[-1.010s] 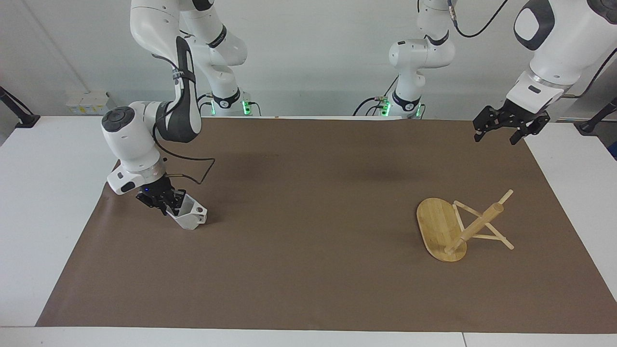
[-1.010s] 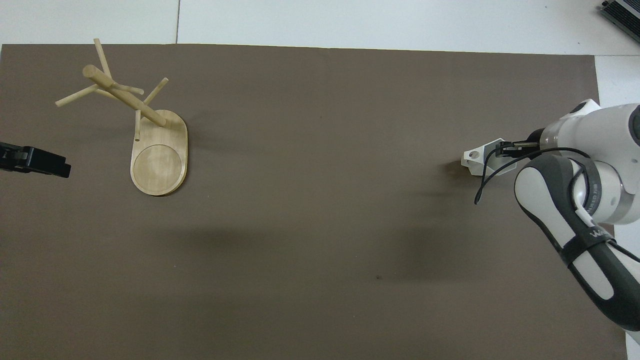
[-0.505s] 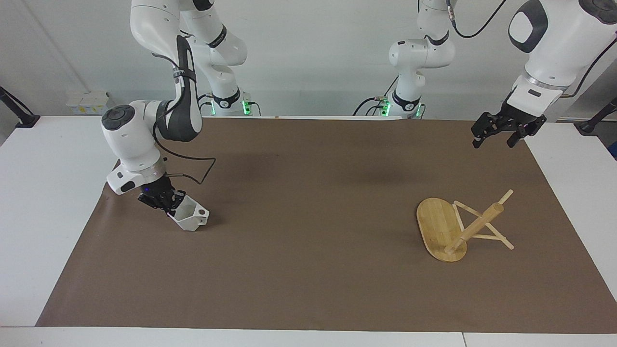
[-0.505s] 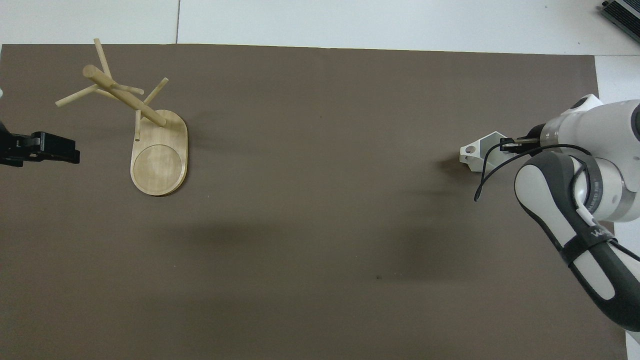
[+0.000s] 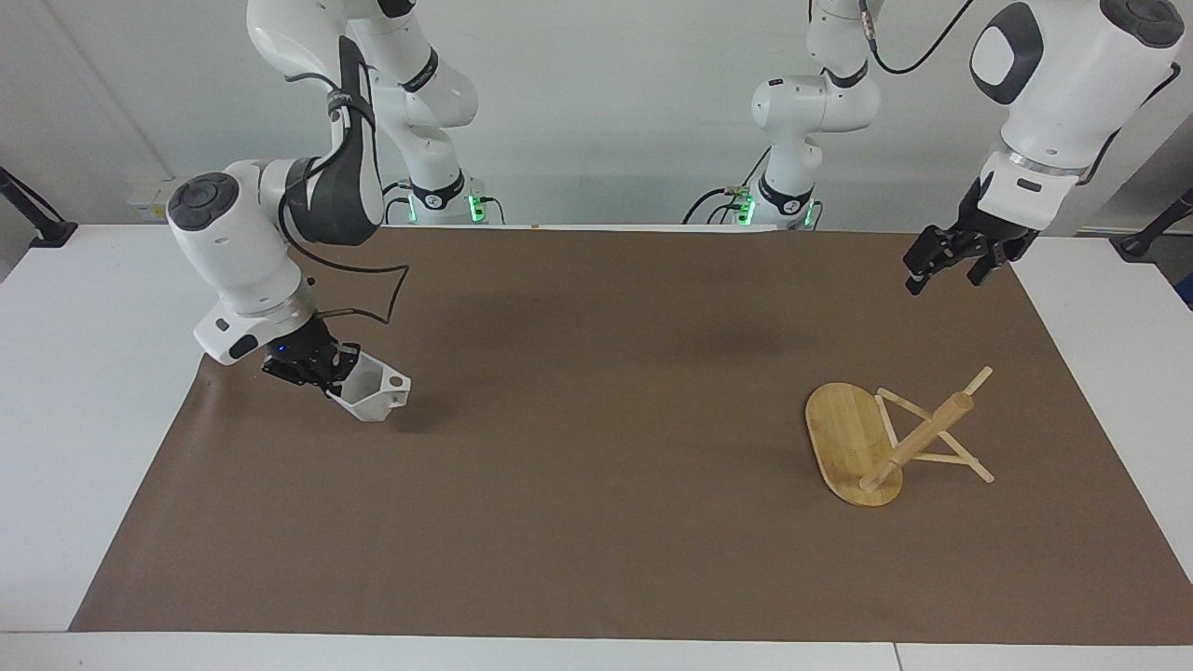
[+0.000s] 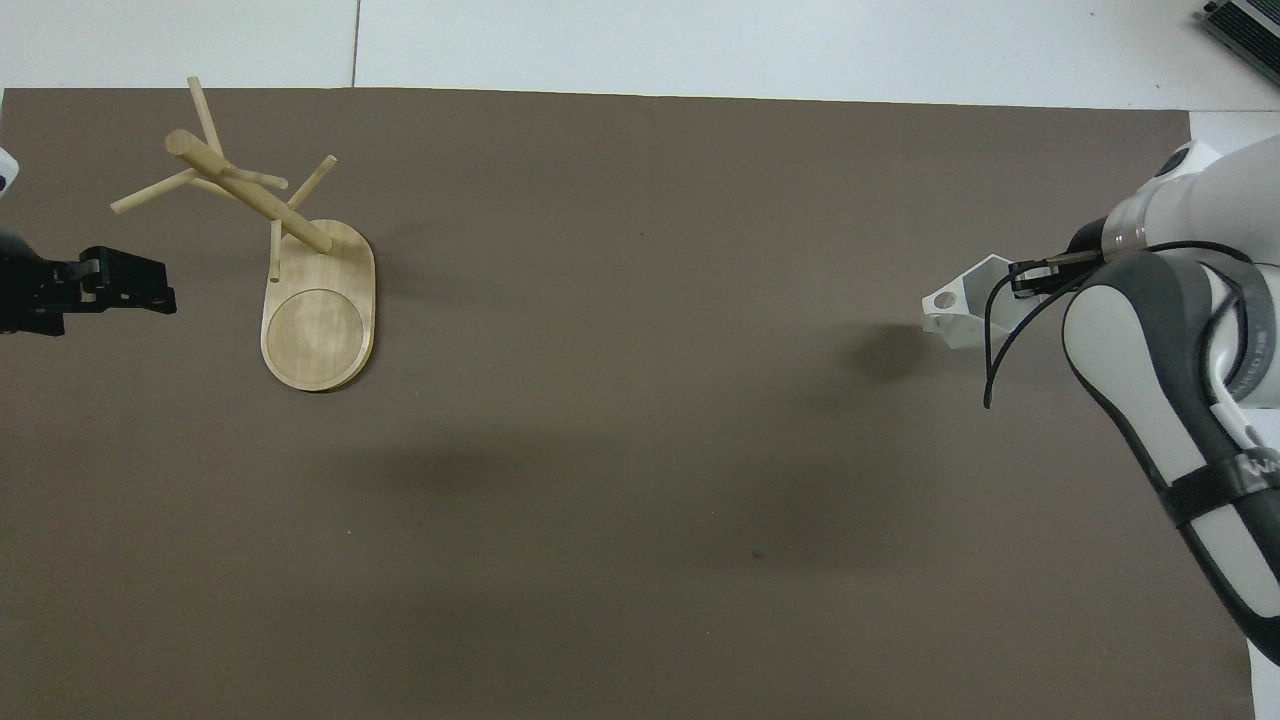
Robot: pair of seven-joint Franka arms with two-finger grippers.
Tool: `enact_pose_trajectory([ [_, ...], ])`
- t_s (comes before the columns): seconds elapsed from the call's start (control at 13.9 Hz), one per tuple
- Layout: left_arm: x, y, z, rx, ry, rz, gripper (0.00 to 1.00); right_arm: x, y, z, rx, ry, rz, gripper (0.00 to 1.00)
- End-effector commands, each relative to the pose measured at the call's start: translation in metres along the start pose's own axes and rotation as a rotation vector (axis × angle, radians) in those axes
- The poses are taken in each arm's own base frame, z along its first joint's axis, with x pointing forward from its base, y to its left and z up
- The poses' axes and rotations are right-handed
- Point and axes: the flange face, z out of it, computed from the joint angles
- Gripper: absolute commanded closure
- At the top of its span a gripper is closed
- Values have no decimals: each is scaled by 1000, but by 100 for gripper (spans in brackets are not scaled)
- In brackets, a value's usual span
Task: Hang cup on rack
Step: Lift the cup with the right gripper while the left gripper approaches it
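While the right gripper (image 5: 328, 373) pinches the rim of the cup (image 5: 373, 396), the cup hangs tilted just above the brown mat (image 5: 596, 522) at the right arm's end of the table, its shadow on the mat just beside it and its pierced handle pointing toward the table's middle. Well apart, at the left arm's end, the rack (image 5: 890, 438) stands on its oval base. Up over the mat near the rack, the left gripper (image 5: 953, 261) hangs with fingers spread wide, holding nothing.
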Motion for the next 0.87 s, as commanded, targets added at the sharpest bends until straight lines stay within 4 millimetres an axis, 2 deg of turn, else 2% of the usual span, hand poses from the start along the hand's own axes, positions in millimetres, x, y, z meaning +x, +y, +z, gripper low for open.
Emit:
enact_pose_trajectory([
  [0.0,-7,3,-1,-33,12,-66,0,0,-22,-31,107,42,-3,100],
  [0.22,-4,10,-1,-109,-15,-254,0,4,-57,-48,210,78,-14,100],
  [0.43,1,20,0,-198,-60,-415,0,6,-108,-59,363,86,-31,100],
  [0.58,19,33,-5,-261,-99,-567,0,4,-137,-65,440,87,-41,100],
  [0.72,20,60,0,-282,-146,-669,0,4,-157,-69,546,88,-11,100],
  [0.79,22,65,5,-296,-181,-720,0,4,-165,-72,609,86,24,100],
])
